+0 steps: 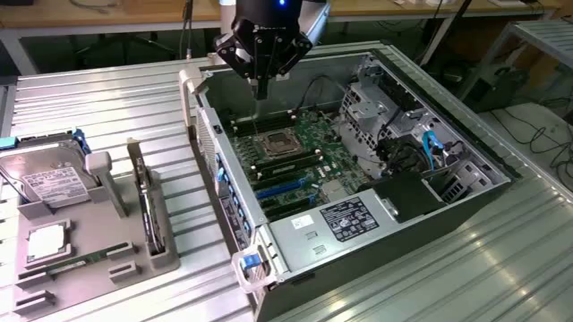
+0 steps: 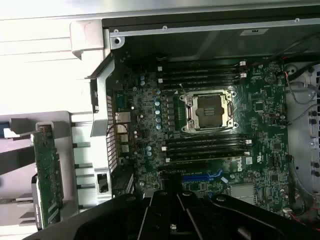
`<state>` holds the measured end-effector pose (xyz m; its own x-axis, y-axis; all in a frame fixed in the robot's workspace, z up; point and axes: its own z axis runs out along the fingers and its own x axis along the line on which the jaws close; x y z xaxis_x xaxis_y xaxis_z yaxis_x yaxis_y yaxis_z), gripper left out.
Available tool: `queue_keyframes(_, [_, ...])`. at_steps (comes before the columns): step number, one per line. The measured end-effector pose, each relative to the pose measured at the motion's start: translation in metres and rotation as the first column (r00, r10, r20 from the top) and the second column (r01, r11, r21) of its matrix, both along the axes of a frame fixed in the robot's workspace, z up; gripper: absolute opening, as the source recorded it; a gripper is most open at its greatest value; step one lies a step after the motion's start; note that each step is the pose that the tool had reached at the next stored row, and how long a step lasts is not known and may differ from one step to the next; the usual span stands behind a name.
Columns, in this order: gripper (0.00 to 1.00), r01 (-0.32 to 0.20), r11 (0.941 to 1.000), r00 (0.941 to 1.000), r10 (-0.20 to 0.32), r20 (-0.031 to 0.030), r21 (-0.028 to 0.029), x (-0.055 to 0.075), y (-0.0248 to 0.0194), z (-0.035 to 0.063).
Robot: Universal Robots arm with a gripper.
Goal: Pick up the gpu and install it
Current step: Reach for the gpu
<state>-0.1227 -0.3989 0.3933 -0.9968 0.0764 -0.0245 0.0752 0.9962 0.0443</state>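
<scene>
While a ribbed metal tabletop (image 1: 107, 107) bears the gpu (image 1: 147, 201), benches (image 1: 107, 13) stand beyond.

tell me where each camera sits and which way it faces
Exterior view: high off the arm, angled down at the open case and tray; the gripper hangs over the case.
Wrist view: on the wrist, looking down onto the motherboard; the gripper's dark body shows.
Shared: the socket, motherboard and tray.
</scene>
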Motion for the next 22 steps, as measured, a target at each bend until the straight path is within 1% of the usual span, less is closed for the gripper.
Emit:
queue_keyframes(4, [0.11, 0.000, 1.0000, 1.0000, 0.000, 0.0000, 0.0001, -0.010, -0.0001, 0.0000])
queue_keyframes(11, [0.11, 0.000, 1.0000, 1.0000, 0.000, 0.0000, 0.0000, -0.019, -0.0001, 0.0000])
queue_keyframes(17, [0.11, 0.000, 1.0000, 1.0000, 0.000, 0.0000, 0.0001, -0.031, -0.0001, 0.0000])
queue_keyframes(22, [0.11, 0.000, 1.0000, 1.0000, 0.000, 0.0001, 0.0001, -0.037, -0.0001, 0.0000])
